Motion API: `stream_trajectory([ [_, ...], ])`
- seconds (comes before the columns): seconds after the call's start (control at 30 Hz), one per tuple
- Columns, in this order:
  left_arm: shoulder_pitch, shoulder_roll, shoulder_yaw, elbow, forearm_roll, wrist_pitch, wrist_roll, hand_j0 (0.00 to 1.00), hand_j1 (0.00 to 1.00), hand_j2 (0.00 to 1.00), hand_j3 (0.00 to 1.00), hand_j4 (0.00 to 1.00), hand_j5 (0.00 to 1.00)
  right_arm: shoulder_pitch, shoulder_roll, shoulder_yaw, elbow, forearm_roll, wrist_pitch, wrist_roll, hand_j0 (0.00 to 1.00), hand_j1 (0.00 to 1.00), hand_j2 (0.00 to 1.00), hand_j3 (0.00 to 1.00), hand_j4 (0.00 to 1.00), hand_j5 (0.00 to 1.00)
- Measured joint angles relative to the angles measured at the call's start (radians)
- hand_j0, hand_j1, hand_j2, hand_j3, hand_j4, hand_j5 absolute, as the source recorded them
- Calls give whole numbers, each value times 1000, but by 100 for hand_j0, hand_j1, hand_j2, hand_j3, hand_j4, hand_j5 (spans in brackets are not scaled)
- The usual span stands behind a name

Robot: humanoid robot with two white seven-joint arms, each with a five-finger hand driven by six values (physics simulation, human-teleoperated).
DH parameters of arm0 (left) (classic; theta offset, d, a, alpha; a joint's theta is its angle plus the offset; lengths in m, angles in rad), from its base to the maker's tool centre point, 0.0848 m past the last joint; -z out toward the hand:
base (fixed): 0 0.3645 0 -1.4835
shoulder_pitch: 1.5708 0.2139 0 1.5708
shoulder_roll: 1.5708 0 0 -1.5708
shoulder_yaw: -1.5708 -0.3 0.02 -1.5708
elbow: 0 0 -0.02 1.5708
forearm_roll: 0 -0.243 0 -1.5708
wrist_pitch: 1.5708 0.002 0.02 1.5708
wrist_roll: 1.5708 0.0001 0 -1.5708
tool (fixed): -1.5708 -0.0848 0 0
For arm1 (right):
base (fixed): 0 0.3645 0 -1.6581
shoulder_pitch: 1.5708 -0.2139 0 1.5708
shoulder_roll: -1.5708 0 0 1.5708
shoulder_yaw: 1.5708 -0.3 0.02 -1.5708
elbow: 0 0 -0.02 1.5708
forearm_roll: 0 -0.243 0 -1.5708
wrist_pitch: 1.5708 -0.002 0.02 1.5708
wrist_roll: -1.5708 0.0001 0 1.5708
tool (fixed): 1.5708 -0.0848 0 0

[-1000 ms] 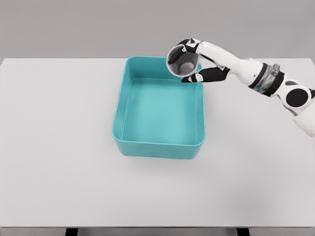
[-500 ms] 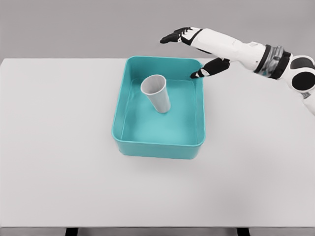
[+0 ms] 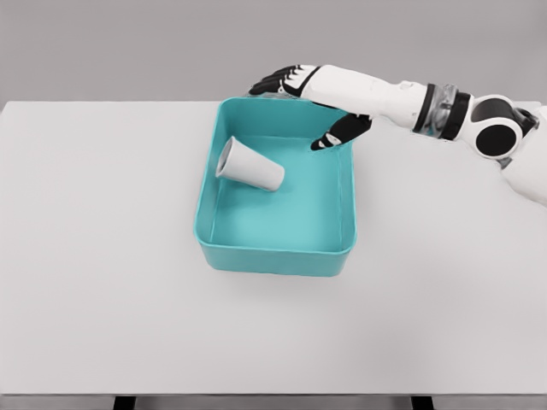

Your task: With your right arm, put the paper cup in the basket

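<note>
Nearest the camera, the white counter (image 3: 111, 282) runs out bare in front of the teal basket (image 3: 275, 256), whose near wall stands between the viewer and everything that matters here. Inside it, towards the far left part of the floor, the paper cup (image 3: 249, 166) lies on its side, mouth pointing left towards the basket's left wall and its base towards the middle. It sits fully within the rim and touches nothing but the basket.

Beyond and to the right, the right hand (image 3: 301, 107) hovers over the far rim, released and holding nothing: the fingers (image 3: 272, 83) are spread out past the back edge, and the thumb (image 3: 335, 133) hangs down just inside the far right corner, apart from the cup.

Judging from this, the placing looks done and the step in hand is the withdrawal. To do it well, the hand should lift up first so the thumb clears the rim, then draw back to the right, away from the cup. A sideways sweep at this height risks catching the wall and shifting the basket.

The left arm is not in view.
</note>
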Motion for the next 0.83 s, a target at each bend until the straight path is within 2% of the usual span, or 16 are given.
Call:
stream_trajectory([
  [0.17,-3,0,0,0,0,0,0,100,100,100,100,100,100,11,-166,-2,-9,0,0,-3,100,100,100,100,100,100],
  [0.23,-3,0,0,0,0,0,0,100,100,100,100,100,100,18,-230,-3,-33,9,0,0,100,100,100,100,100,100],
  [0.27,-3,0,0,0,0,0,0,100,100,100,100,100,100,40,-271,-8,-53,39,0,3,100,100,100,100,100,100],
  [0.33,-3,0,0,0,0,0,0,100,100,100,100,100,100,136,-334,-29,-91,159,-1,7,100,100,100,100,100,100],
  [0.37,-3,0,0,0,0,0,0,100,100,100,100,100,100,146,-353,-40,-104,225,-1,9,100,100,100,100,100,100],
  [0.43,-3,0,0,0,0,0,0,100,100,100,100,100,100,146,-377,-58,-120,321,0,10,100,100,100,100,100,100],
  [0.53,-3,0,0,0,0,0,0,100,100,100,100,100,100,143,-393,-85,-140,386,0,11,100,100,100,100,100,100],
  [0.83,28,0,1,1,-2,0,0,100,100,100,100,100,100,175,-406,-126,-167,418,0,12,100,100,100,100,100,100],
])
